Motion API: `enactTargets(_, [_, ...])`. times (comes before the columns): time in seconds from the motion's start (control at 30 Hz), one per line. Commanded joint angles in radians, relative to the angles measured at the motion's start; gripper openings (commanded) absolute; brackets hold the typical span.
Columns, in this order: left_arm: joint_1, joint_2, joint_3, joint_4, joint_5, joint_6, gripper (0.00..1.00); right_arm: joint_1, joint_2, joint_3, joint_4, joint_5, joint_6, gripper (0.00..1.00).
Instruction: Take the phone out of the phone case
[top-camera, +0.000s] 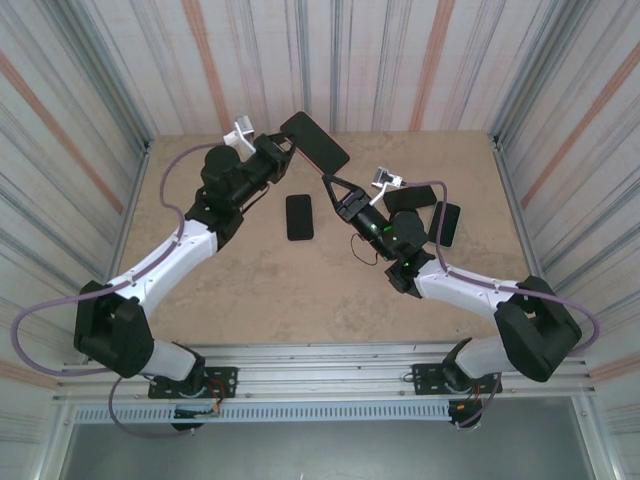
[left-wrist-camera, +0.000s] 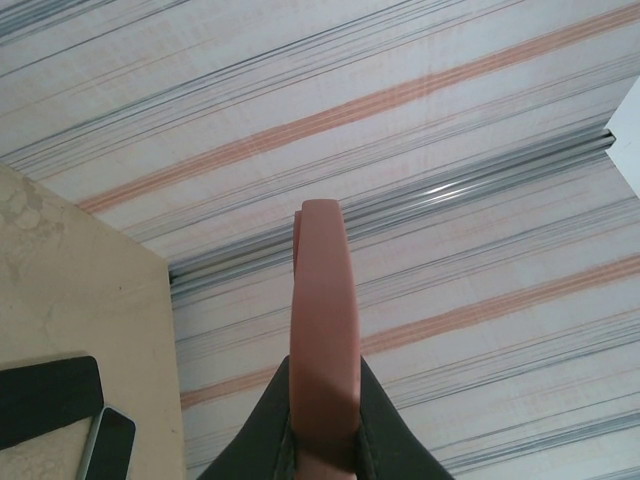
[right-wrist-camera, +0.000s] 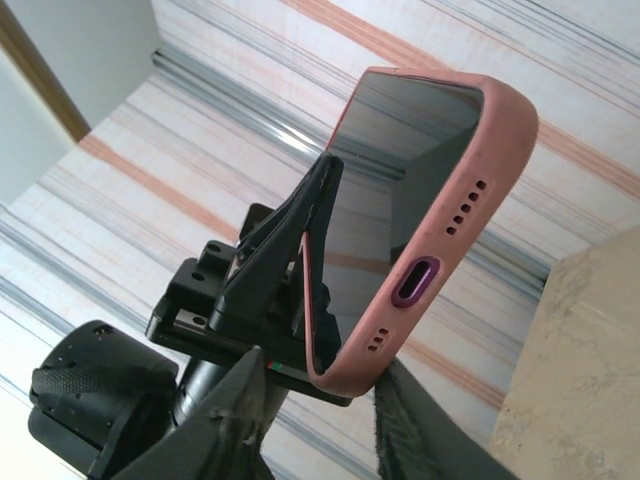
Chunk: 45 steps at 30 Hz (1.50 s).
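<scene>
The phone in its pink case (top-camera: 315, 140) is held up in the air over the far middle of the table, and my left gripper (top-camera: 283, 148) is shut on it. From the left wrist the case (left-wrist-camera: 323, 300) shows edge-on, squeezed between the two dark fingers (left-wrist-camera: 262, 430). In the right wrist view the case (right-wrist-camera: 440, 230) shows its dark screen and bottom port. Its lower corner hangs between my right gripper's (right-wrist-camera: 325, 420) spread fingers. The right gripper (top-camera: 337, 190) is open just below and to the right of the case.
A black phone (top-camera: 299, 216) lies flat on the tan table (top-camera: 250, 270) in the middle. Two more dark phones (top-camera: 410, 197) (top-camera: 446, 222) lie behind the right arm. Striped walls (top-camera: 80, 100) close in the table on three sides.
</scene>
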Motion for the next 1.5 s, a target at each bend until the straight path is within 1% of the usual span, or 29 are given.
enactTargets(0.0, [-0.011,-0.013,0.007,0.102,-0.020,-0.027,0.00,-0.012,0.012,0.034,0.053,-0.006,0.027,0.25])
enactTargets(0.07, [-0.012,-0.013,0.004,0.096,-0.026,-0.041,0.00,-0.015,0.012,0.035,0.050,-0.021,0.021,0.20])
enactTargets(0.3, [-0.014,-0.011,0.013,0.095,-0.010,-0.115,0.00,-0.041,0.003,0.003,0.037,-0.054,0.003,0.14])
enactTargets(0.37, [-0.014,-0.010,0.018,0.093,0.000,-0.145,0.00,-0.053,-0.009,0.009,-0.004,-0.085,-0.022,0.13])
enactTargets(0.43, [-0.014,-0.007,0.026,0.096,0.015,-0.165,0.00,-0.063,-0.031,0.016,-0.089,-0.113,-0.062,0.13])
enactTargets(0.6, [-0.014,0.002,0.043,0.143,0.036,-0.222,0.00,-0.095,-0.071,-0.015,-0.215,-0.137,-0.096,0.10])
enactTargets(0.77, [-0.014,-0.003,0.063,0.142,0.048,-0.223,0.00,-0.115,-0.092,-0.039,-0.295,-0.160,-0.124,0.10])
enactTargets(1.0, [-0.014,-0.007,0.063,0.141,0.062,-0.241,0.00,-0.124,-0.114,-0.007,-0.419,-0.176,-0.200,0.10])
enactTargets(1.17, [-0.013,-0.007,0.061,0.153,0.068,-0.257,0.00,-0.149,-0.127,-0.031,-0.398,-0.181,-0.172,0.10])
enactTargets(1.3, [-0.012,-0.006,0.056,0.155,0.072,-0.248,0.00,-0.157,-0.134,-0.016,-0.408,-0.206,-0.180,0.11])
enactTargets(1.43, [-0.002,-0.008,0.056,0.136,0.091,-0.189,0.00,-0.181,-0.152,-0.003,-0.408,-0.264,-0.203,0.15])
enactTargets(1.47, [0.005,-0.009,0.056,0.128,0.101,-0.167,0.00,-0.189,-0.160,0.004,-0.417,-0.288,-0.218,0.18])
